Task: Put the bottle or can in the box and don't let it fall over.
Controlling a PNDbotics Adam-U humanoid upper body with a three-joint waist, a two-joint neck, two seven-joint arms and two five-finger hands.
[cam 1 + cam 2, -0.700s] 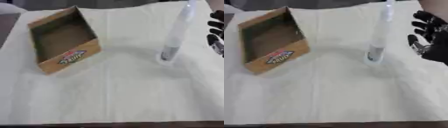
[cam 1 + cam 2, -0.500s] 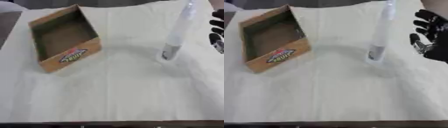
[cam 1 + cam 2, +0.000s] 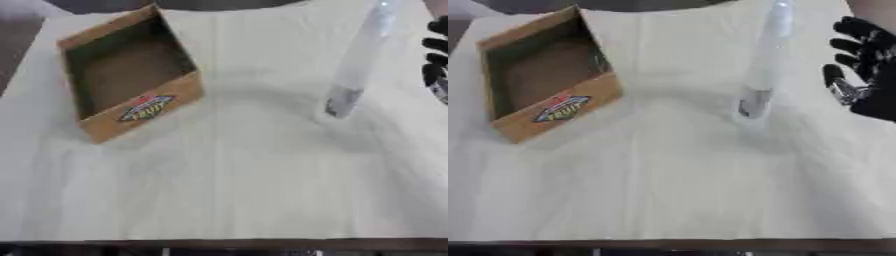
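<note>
A tall clear bottle (image 3: 763, 60) with a grey band near its base stands upright on the white cloth, right of centre. My right hand (image 3: 866, 70) hovers to the right of it, apart from it, fingers spread and holding nothing. An open brown cardboard box (image 3: 127, 70) with a coloured label on its front wall sits at the upper left, with nothing inside it. My left hand is out of sight.
The white cloth (image 3: 227, 185) covers the table, and its dark front edge (image 3: 219, 247) runs along the bottom. A wide stretch of cloth lies between the box and the bottle.
The whole picture has shifted slightly, so the camera moved. The bottle and box stand as before, and my right hand stays to the right of the bottle.
</note>
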